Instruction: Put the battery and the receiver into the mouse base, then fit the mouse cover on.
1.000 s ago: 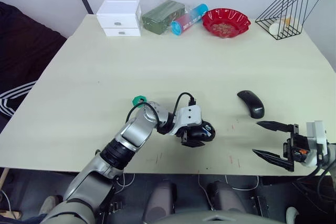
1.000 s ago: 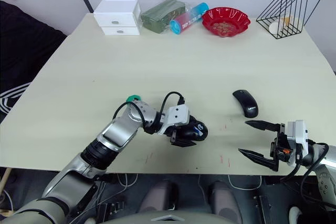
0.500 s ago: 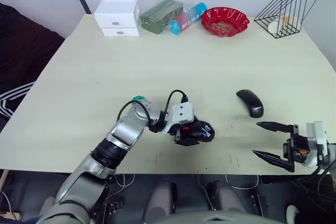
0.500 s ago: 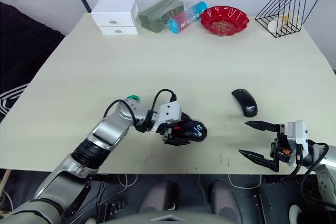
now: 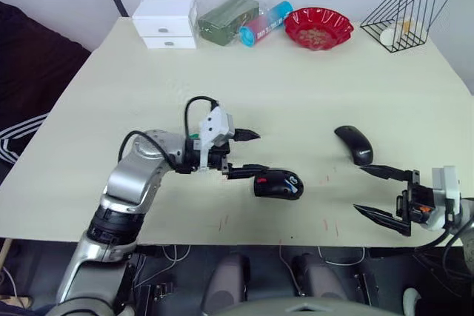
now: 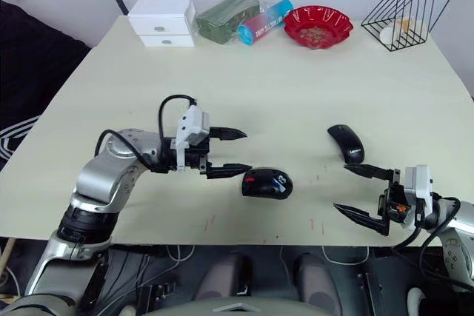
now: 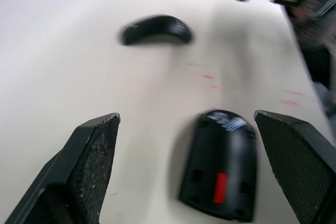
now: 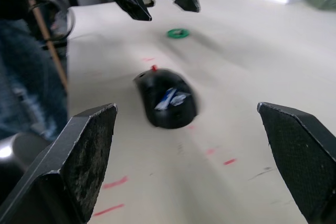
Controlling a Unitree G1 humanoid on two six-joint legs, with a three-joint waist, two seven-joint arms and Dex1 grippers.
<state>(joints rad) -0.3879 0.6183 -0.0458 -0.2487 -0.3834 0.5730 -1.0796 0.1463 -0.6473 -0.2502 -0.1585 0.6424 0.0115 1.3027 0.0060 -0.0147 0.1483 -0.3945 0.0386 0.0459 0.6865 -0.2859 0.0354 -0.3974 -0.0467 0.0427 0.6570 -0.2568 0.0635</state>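
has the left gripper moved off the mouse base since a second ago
Yes. The left gripper has drawn back toward the robot's left and risen, leaving the mouse base on the table, roughly where it was relative to the mouse cover.

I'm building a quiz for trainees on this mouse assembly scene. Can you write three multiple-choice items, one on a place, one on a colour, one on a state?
1. Where does the mouse cover lie?
A. On the table, to the right of the mouse base
B. In the red bowl
C. On the white drawer box

2. What colour is the small ring on the table?
A. Yellow
B. Green
C. White

3. How is the left gripper?
A. Shut on the mouse base
B. Shut on the cover
C. Open, holding nothing

Answers:
1 A: it rests on the table, apart from the mouse base.
2 B: it shows green in the right wrist view.
3 C: its fingers are spread beside the base.
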